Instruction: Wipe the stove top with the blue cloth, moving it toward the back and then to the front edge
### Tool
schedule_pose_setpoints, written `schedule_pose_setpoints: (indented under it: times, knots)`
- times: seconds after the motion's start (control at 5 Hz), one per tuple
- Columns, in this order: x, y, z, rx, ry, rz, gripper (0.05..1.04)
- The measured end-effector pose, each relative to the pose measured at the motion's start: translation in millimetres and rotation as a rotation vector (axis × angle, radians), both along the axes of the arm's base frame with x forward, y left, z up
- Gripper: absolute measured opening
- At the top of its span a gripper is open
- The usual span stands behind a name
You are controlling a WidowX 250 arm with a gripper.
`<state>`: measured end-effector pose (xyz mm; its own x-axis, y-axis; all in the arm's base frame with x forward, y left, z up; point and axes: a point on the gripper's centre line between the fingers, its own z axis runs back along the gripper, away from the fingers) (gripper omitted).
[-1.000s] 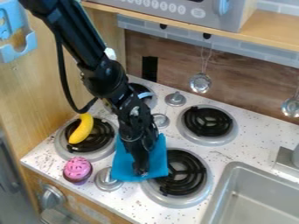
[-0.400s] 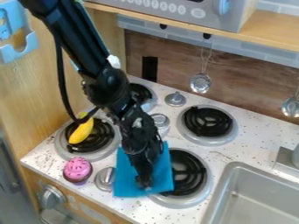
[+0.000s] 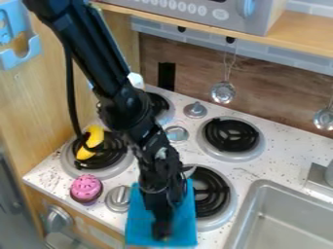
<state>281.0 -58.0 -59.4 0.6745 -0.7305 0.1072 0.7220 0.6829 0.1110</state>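
The black gripper (image 3: 161,232) hangs over the front edge of the stove top, on top of a blue cloth (image 3: 138,223). The cloth lies flat beneath it, left of the front right burner (image 3: 216,194) and overlapping the counter's front edge. Whether the fingers pinch the cloth cannot be made out. A yellow banana (image 3: 95,135) rests on the front left burner (image 3: 120,163), with the arm's cable crossing over it. The pink cupcake (image 3: 86,188) stands on the counter in front of that burner, left of the gripper.
Metal knobs (image 3: 118,198) sit between the burners. The steel sink (image 3: 286,219) is at the right, with a faucet beside it. Two ladles, one of them a silver ladle (image 3: 222,92), hang on the back wall. A wooden panel (image 3: 58,97) borders the left side.
The gripper and the blue cloth have both moved toward the front edge of the counter. The arm's cable has shifted down across the banana, which stays on its burner.
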Motion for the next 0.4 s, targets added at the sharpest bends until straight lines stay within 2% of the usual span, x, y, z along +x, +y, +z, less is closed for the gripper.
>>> schedule_pose_setpoints:
  times: [0.2,0.4]
  knots:
    - [6,7,51.5,-0.15,-0.017,0.196,1.0]
    - [-6,29,96.9,-0.258,0.012,0.449,1.0]
